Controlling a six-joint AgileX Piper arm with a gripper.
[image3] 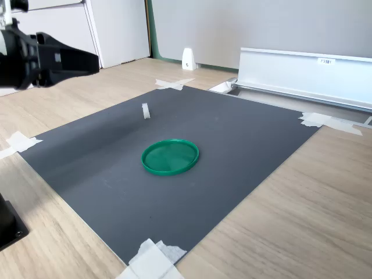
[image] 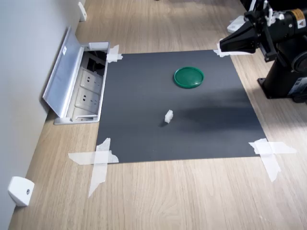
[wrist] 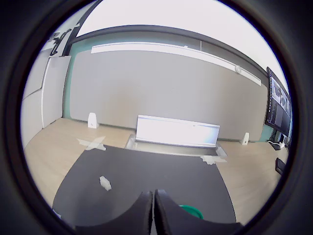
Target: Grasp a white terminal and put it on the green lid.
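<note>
**Wooden table, taped mat**

A light wooden table [image: 192,201] is covered in its middle by a dark mat [image: 144,129], fixed at the corners with white tape [image: 98,160]. On the mat, the green lid [image: 188,77] and the white terminal [image: 168,116] are seen well apart. An open socket box [image: 86,93] is set into the table beside the wall.

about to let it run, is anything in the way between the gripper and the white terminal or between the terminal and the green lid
Nothing visible. The gripper hangs shut above the mat's edge, and only bare dark mat lies between it and the white terminal. The stretch from the terminal to the green lid is bare mat too, in both exterior views.
</note>
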